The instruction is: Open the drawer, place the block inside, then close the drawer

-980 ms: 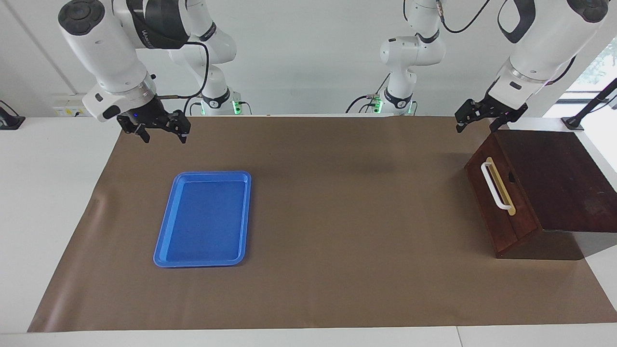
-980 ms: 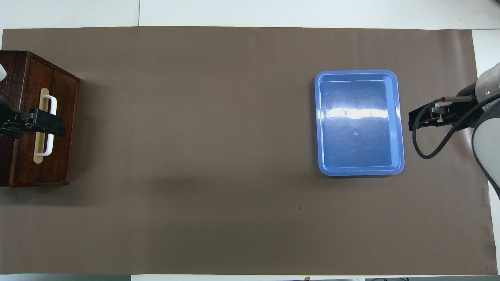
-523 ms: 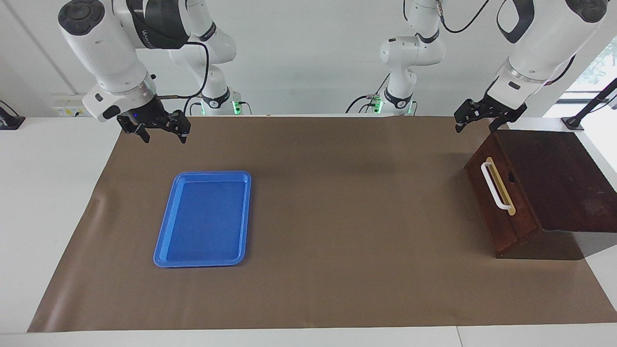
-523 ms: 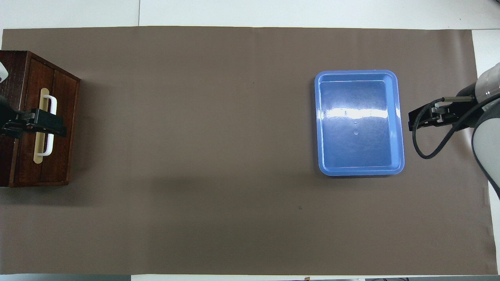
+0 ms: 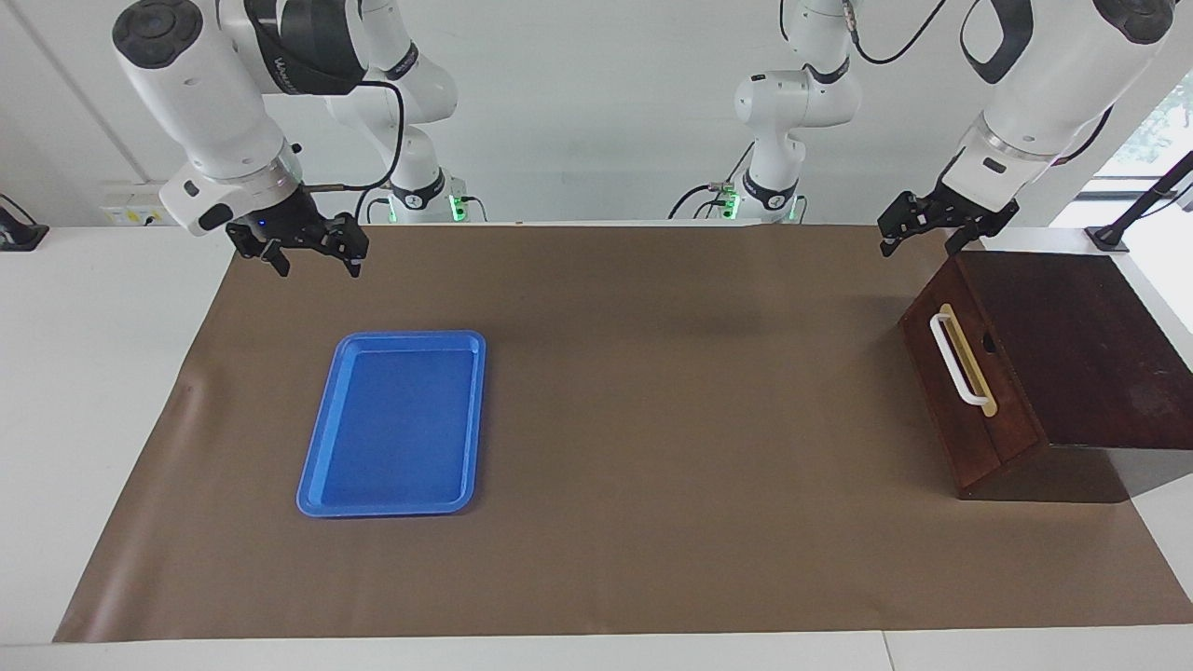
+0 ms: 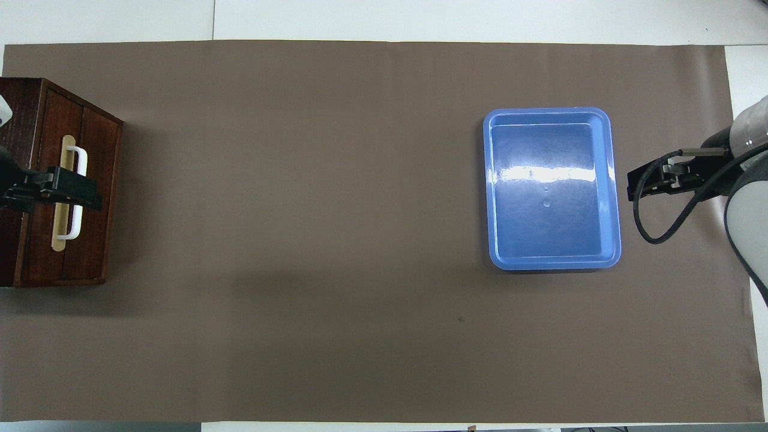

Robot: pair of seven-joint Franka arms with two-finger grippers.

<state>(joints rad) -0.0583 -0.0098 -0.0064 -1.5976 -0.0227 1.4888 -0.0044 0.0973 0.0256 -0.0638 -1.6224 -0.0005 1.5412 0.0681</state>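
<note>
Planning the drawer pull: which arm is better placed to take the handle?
Left. Its open hand hangs up beside the drawer, close to the handle. The right hand waits by the tray at the table's other end.

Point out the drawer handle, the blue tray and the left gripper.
Handle (image 5: 953, 359), facing view, middle of the white bar.
Tray (image 5: 322, 503), facing view, its rim.
Left gripper (image 5: 921, 238), facing view, between its open fingertips.

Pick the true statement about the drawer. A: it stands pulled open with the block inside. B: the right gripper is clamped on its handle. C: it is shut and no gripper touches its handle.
C: the drawer front sits flush, and the open left gripper hangs above it, clear of the handle.
</note>
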